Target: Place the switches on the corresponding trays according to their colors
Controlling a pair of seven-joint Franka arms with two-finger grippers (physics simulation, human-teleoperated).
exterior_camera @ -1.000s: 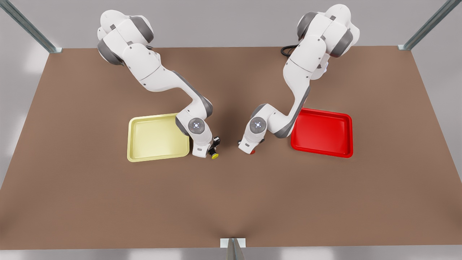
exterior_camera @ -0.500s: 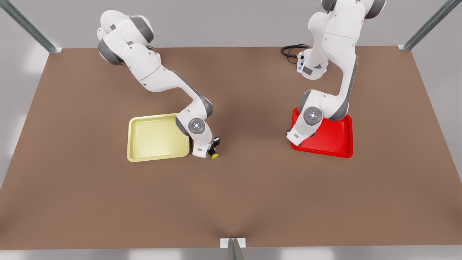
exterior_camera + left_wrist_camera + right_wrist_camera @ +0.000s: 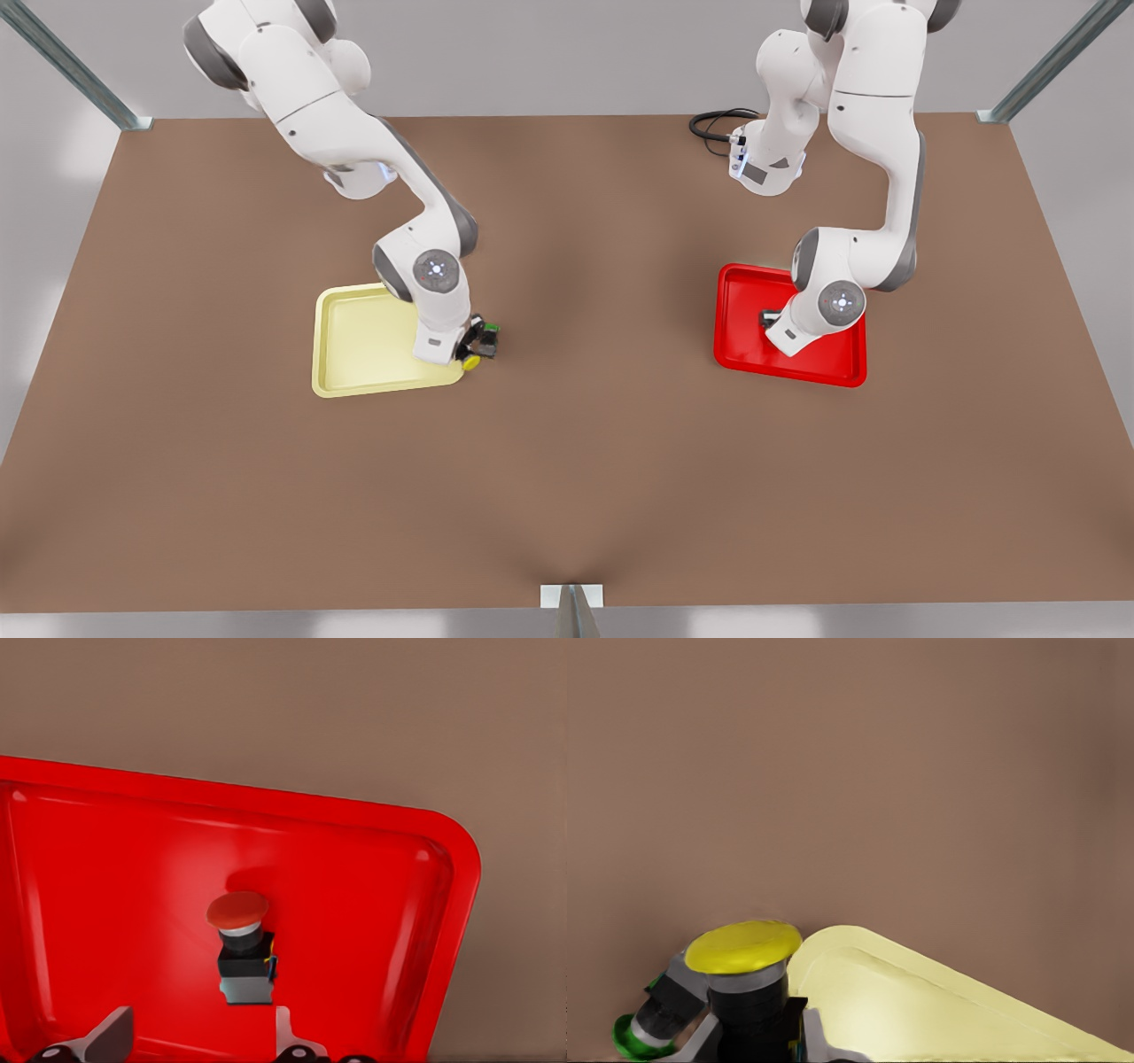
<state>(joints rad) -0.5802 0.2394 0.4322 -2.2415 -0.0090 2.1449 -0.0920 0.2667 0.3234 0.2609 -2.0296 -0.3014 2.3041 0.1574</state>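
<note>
- Over the red tray [image 3: 793, 365], the left gripper [image 3: 190, 1036] is now standing open, the red switch [image 3: 241, 943] resting inside: that placement looks done.
- The right gripper [image 3: 757, 1032] is carrying the clamped yellow switch [image 3: 471, 361] toward the yellow tray [image 3: 363, 341], with the green switch [image 3: 489, 330] alongside it.

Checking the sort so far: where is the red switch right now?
The red switch lies in the red tray, on the front view's right, just ahead of the open left pincer.
</note>
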